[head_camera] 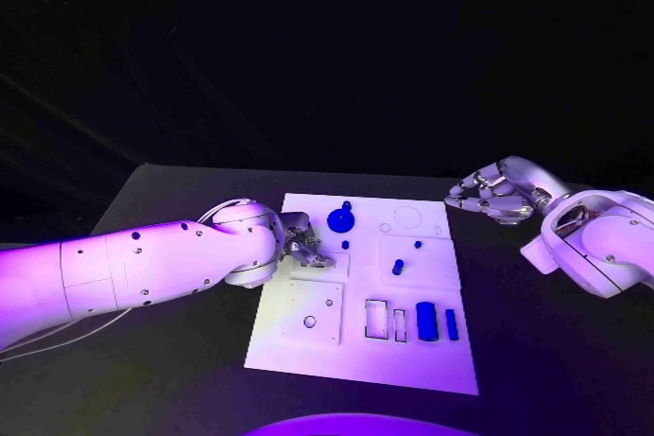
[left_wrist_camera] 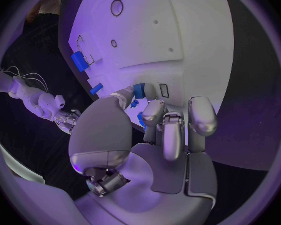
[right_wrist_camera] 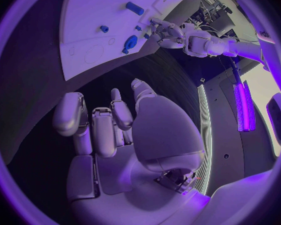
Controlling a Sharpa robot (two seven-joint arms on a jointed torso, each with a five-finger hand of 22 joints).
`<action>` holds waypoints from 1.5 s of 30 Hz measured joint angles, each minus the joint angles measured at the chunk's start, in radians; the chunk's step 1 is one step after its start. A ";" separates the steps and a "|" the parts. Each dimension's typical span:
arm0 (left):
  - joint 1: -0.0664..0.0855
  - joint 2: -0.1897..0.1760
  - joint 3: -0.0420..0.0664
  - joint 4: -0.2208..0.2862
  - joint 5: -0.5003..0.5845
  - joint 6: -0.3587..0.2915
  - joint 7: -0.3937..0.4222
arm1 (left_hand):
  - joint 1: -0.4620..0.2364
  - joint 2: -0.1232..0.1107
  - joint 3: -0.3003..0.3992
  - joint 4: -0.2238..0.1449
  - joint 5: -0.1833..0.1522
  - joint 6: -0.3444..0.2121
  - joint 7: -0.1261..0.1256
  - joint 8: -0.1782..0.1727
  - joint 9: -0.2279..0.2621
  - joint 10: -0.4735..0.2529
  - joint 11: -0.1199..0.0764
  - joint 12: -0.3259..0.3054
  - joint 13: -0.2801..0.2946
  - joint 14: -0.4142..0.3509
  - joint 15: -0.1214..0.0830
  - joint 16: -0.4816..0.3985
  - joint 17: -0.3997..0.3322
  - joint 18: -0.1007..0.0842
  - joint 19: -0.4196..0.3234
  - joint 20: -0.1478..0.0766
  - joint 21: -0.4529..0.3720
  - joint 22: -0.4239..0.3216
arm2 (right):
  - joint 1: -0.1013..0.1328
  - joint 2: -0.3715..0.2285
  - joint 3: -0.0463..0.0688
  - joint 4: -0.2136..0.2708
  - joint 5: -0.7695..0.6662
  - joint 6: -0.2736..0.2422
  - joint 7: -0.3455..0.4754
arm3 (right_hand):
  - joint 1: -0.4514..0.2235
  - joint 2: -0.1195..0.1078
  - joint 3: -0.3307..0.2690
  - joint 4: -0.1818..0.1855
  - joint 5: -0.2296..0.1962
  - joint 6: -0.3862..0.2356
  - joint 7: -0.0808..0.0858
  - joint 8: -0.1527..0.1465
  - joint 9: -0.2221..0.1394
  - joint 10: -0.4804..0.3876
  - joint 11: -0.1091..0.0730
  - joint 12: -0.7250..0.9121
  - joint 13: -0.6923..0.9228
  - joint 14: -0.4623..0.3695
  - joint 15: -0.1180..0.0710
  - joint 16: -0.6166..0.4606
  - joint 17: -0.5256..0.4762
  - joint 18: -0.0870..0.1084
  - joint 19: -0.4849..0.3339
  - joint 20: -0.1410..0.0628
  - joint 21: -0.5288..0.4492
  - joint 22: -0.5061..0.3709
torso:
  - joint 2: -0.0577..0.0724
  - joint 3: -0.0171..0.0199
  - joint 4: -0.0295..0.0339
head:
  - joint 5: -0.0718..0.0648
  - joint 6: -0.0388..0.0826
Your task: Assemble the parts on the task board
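In the head view the left robot hand (head_camera: 308, 250) is in plain sight at the end of its own white arm (head_camera: 150, 266), above the task board, but whether its fingertips are pinching anything is not showing. In the left wrist view the fingers (left_wrist_camera: 154, 111) are covering part of a blue part (left_wrist_camera: 139, 90), and contact is staying unclear. The small blue parts (head_camera: 398, 265) are too tiny to identify by shape.
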 measured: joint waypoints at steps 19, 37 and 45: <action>0.000 0.002 0.000 -0.004 0.018 -0.007 -0.003 | -0.005 0.032 -0.003 0.003 0.000 0.000 0.000 -0.004 -0.001 0.000 0.000 0.004 0.002 0.000 0.000 0.000 0.000 0.000 0.002 -0.002 0.000 0.000 | 0.000 0.000 0.000 -0.001 0.000 -0.001 0.000 | 0.000 0.000 0.000 0.000 0.000 0.000 0.000 0.000 0.000 0.000 0.000 0.000 0.000 0.000 0.000 0.000 0.000 0.000 0.000 0.000 0.000 0.000 | 0.000 0.0004 0.0000 | -0.001 0.003; 0.001 0.008 0.001 -0.005 0.039 -0.014 -0.004 | 0.102 0.059 0.025 -0.016 0.000 -0.003 0.004 -0.004 0.008 0.000 0.000 0.004 0.002 0.000 0.000 0.000 0.001 0.000 0.004 -0.004 0.000 0.003 | 0.000 0.000 0.000 -0.001 0.000 -0.002 0.000 | 0.000 0.000 0.000 0.006 0.000 0.000 0.000 0.000 0.001 0.000 0.000 0.000 0.000 0.000 0.000 0.000 0.000 0.000 0.000 0.000 -0.006 -0.001 | 0.000 0.0005 -0.0001 | -0.002 0.002; 0.002 0.011 0.002 -0.008 0.051 -0.016 -0.007 | 0.119 0.066 0.027 -0.018 -0.002 -0.007 0.003 0.000 0.009 0.000 0.000 0.004 0.001 0.000 0.000 0.000 0.001 0.000 0.004 -0.004 0.000 0.003 | 0.000 -0.001 0.000 -0.001 0.000 -0.002 0.000 | 0.000 0.000 0.000 0.006 0.000 0.000 0.000 0.000 0.001 0.000 0.000 0.000 0.000 0.000 0.000 0.000 0.000 0.000 0.000 0.000 -0.006 -0.001 | 0.000 0.0004 -0.0003 | -0.003 0.004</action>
